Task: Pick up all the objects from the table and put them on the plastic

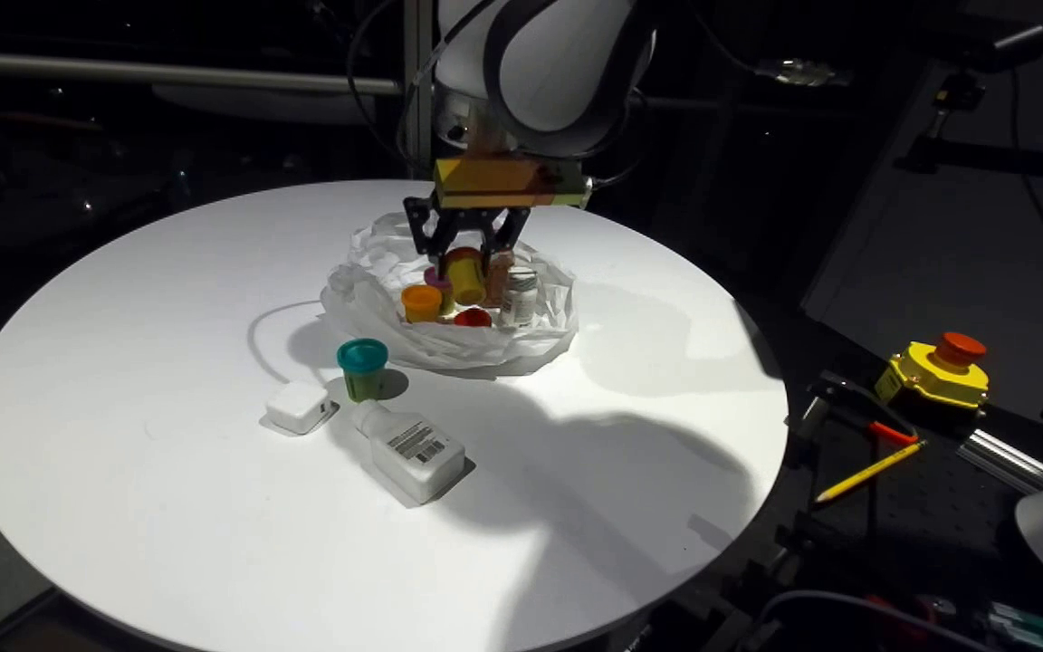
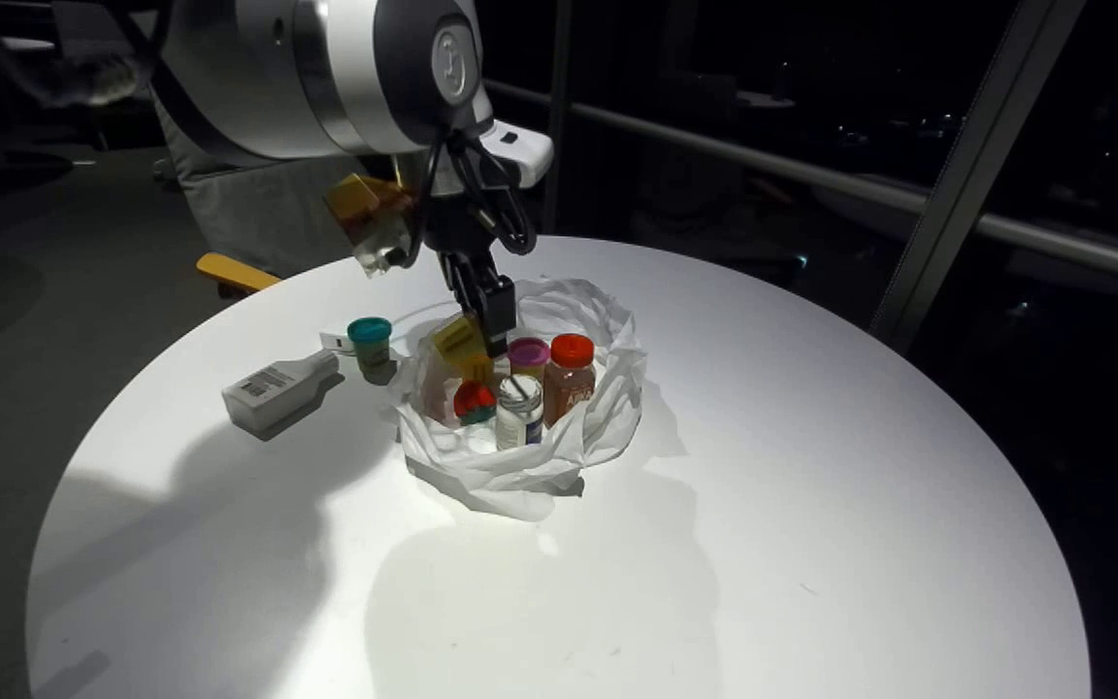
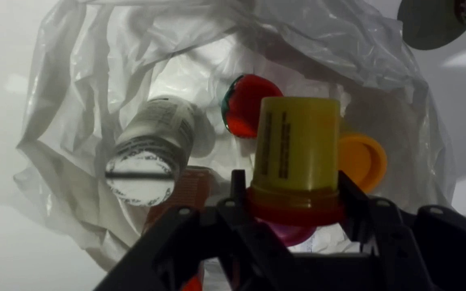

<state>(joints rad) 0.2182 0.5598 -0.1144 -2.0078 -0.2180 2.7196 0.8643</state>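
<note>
The fingers (image 3: 352, 206) stood apart by just the breadth of the red lid of a yellow tub (image 3: 299, 145), pressing it from both sides and holding the tub firmly tilted, its body reaching past the fingertips toward the middle of the wrist view. In both exterior views the tub hung within the outline of the white plastic bag (image 1: 363, 308), which lay spread on the round counter (image 1: 168, 525); whether its base touched anything beneath, I could not tell.

In the bag sat an orange-lidded tub (image 1: 421, 303), a purple-lidded tub (image 2: 528, 356), a red-capped jar (image 2: 571, 383), a labelled bottle (image 3: 152, 145) with a pale lid, and a small red thing (image 3: 253, 101) edged with green. In an exterior view the jar stood in plain sight near the centre of the frame, whereas the wrist view half buried it behind the fingers.

The teal-lidded tub (image 1: 364, 369) stood outside the bag; the wrist view caught merely its edge, at the upper right corner. Only the exterior views showed the white bottle (image 1: 413, 453), lying on its side, and the small white block (image 1: 299, 407). An exterior view alone took in, at the right of the frame, a yellow box (image 1: 938, 376) with a red button and a yellow pencil (image 1: 870, 473).
</note>
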